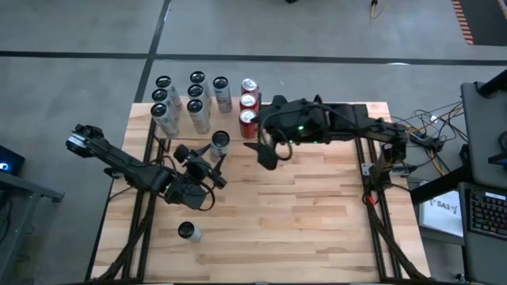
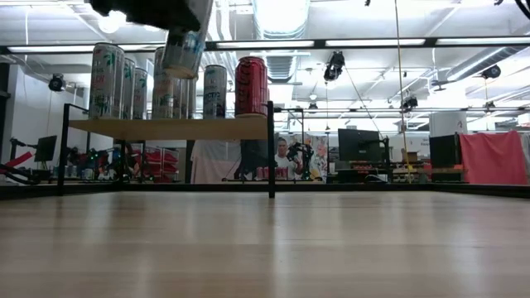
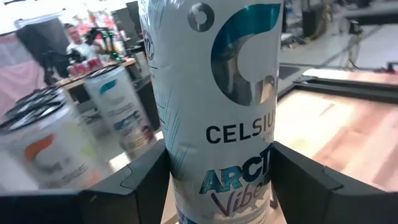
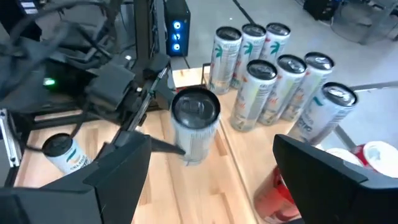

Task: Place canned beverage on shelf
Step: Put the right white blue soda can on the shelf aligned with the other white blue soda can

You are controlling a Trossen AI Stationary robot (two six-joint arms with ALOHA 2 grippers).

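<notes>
The left gripper (image 1: 212, 152) clamps a white Celsius can (image 3: 211, 106), held upright in the air just at the shelf's (image 2: 170, 127) 6 o'clock edge. At the can's 3 o'clock, the right gripper (image 1: 268, 152) hangs wide, empty.

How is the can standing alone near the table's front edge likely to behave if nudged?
The lone can seems to stand upright on the table, so a nudge would probably slide or tip it. Its smooth round wall looks slippery and may dent under a hard squeeze. Full or empty cannot be told.
</notes>
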